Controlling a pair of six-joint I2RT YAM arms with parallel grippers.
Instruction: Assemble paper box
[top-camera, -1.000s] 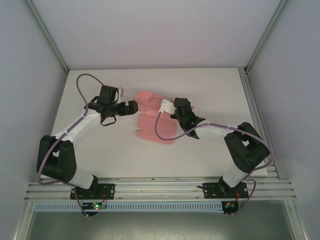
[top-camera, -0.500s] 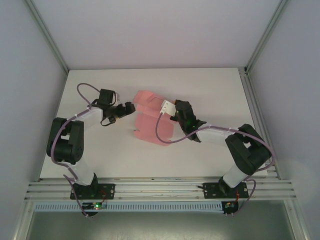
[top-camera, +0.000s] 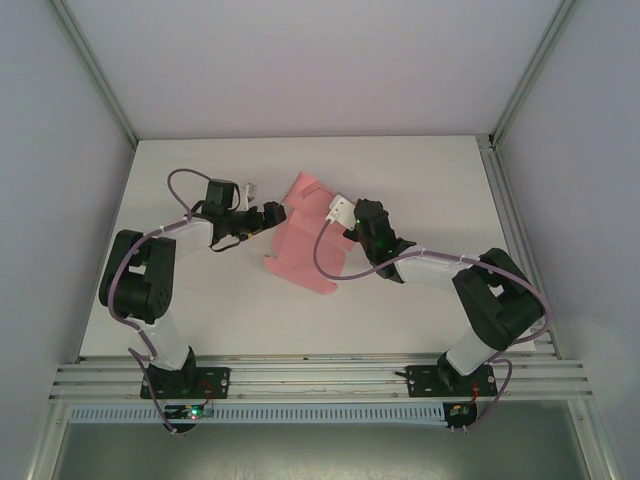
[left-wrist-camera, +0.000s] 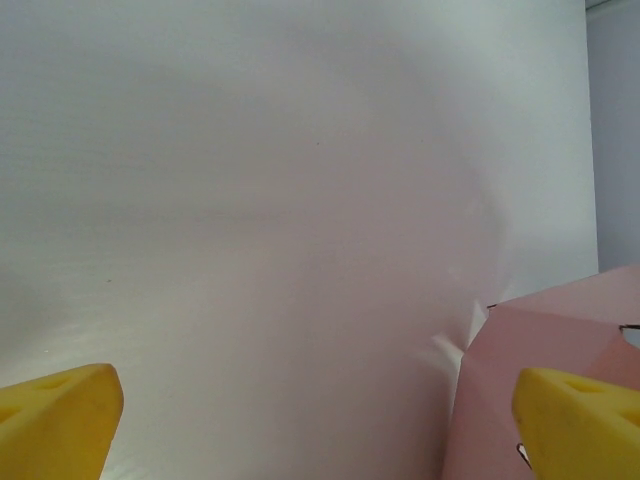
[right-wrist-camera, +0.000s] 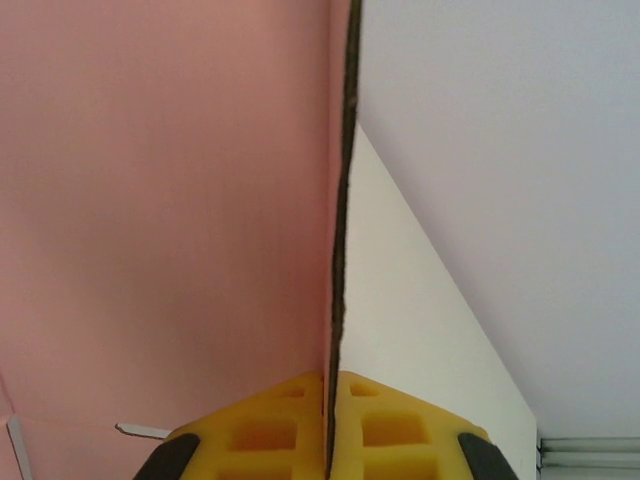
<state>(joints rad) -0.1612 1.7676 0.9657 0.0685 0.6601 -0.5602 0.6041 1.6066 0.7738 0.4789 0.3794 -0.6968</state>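
Right pincer (right-wrist-camera: 330, 395) clamped on creased pink paper box (top-camera: 300, 245) edge, left pincer (top-camera: 274, 214) spread wide

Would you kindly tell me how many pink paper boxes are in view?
1. The paper box is near the middle of the table, its edge pinched by the right fingers; a sheet hidden beneath cannot be ruled out.

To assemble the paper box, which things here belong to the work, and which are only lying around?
Belongs to the job:
- pink paper box
- right hand, shut on the box's edge
- left hand, open beside the box

Only surroundings:
- white table
- metal rails at its near edge
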